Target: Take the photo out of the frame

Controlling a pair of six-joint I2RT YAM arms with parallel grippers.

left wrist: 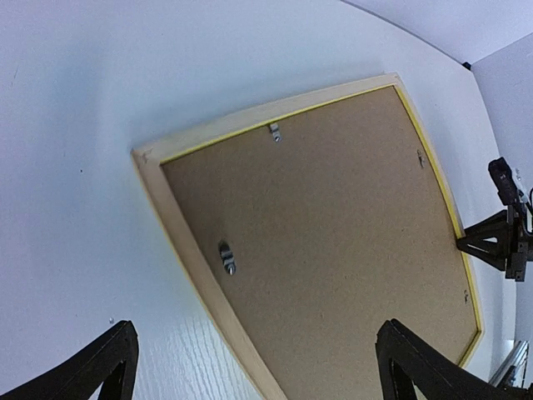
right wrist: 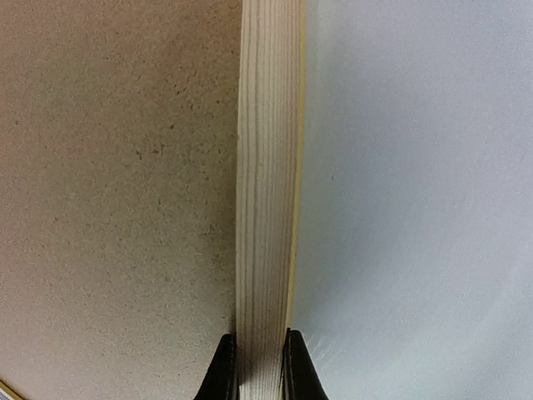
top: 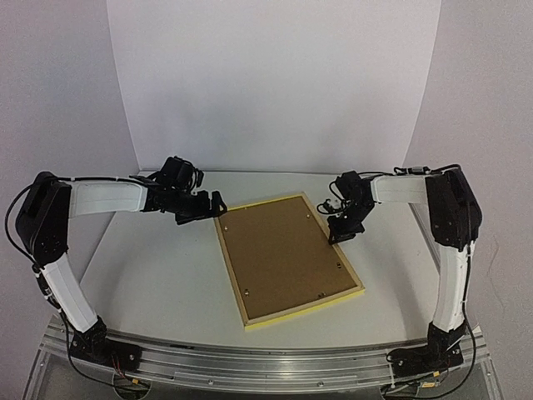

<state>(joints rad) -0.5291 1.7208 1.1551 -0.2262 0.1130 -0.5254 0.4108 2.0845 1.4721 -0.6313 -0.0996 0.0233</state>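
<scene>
The yellow frame (top: 288,260) lies face down on the white table, pale wood back up, with the brown cardboard backing sheet (top: 283,250) inside it. The photo is hidden under the backing. Small metal tabs (left wrist: 226,257) hold the backing. My right gripper (top: 343,231) is shut on the frame's right rail (right wrist: 265,208), one finger on each side of the pale wood. My left gripper (top: 204,210) is open and empty, hovering just left of the frame's far left corner (left wrist: 148,158); its fingertips (left wrist: 112,354) straddle the frame's left rail in the left wrist view.
White backdrop walls stand behind and to the sides of the table (top: 158,275). An aluminium rail (top: 266,362) with both arm bases runs along the near edge.
</scene>
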